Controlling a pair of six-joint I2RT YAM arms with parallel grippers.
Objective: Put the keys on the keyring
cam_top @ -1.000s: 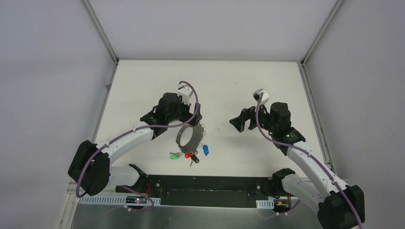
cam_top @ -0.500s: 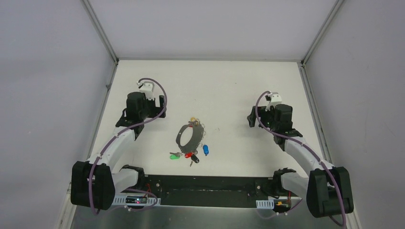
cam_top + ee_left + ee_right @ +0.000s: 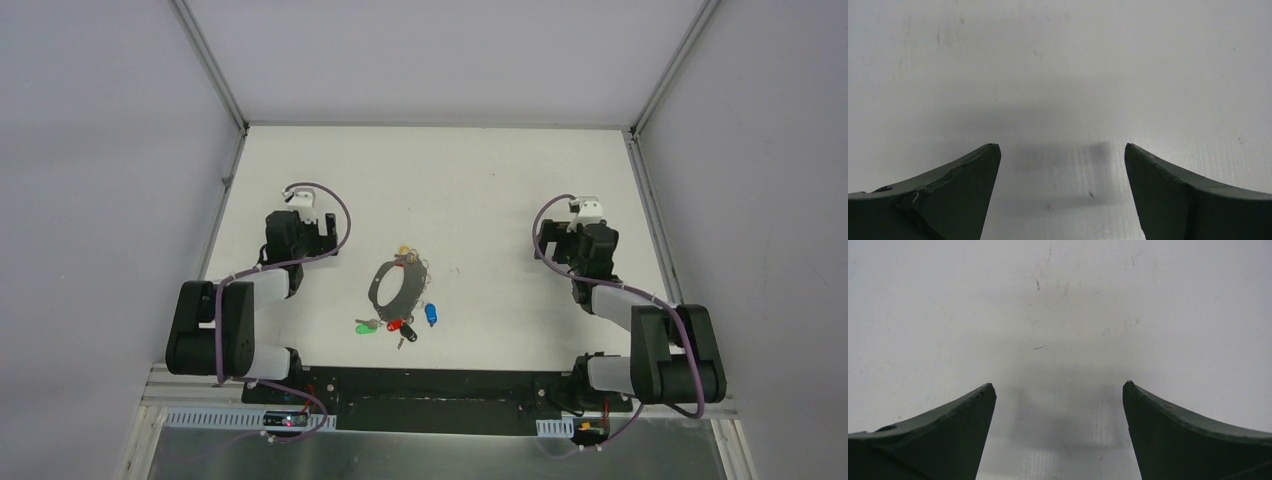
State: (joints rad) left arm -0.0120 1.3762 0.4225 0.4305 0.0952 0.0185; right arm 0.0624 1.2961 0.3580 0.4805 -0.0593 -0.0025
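The keyring (image 3: 398, 285) lies flat in the middle of the table (image 3: 480, 180), coloured keys (image 3: 397, 325) just beside its near edge and others bunched at its far edge; it looks light, stiff and apt to skid, so a bare side arc seems the best hold. The left gripper (image 3: 1062, 150) and right gripper (image 3: 1059, 387) hang with fingers spread, well apart from it; whether any key is threaded is too small to tell

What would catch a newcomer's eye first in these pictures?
The dark keyring lies in the middle of the white table, with green, red and blue-headed keys in a bright cluster just on its near side. Both arms are folded far out to either side, the left gripper and right gripper open, holding nothing.
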